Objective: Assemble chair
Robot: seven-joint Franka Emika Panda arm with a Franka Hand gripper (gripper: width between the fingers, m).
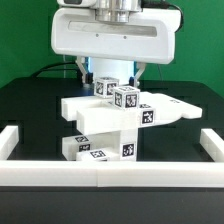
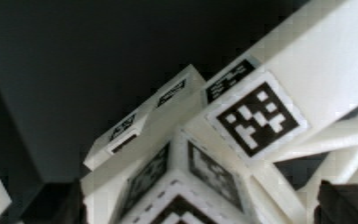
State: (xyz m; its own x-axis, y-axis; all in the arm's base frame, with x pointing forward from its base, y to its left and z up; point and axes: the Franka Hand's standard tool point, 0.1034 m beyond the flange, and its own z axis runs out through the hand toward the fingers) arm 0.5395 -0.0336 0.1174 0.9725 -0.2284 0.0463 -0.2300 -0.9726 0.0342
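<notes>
Mostly, the chair (image 1: 110, 125) doesn't hide the fingers (image 2: 43, 200).

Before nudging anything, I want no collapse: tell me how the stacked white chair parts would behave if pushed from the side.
The chair parts look like rigid plastic, so they likely won't flex. The stack stands tall on a narrow base with a slab sticking out toward the exterior view's right, so it may tip or twist. The open gripper above isn't steadying it.
</notes>
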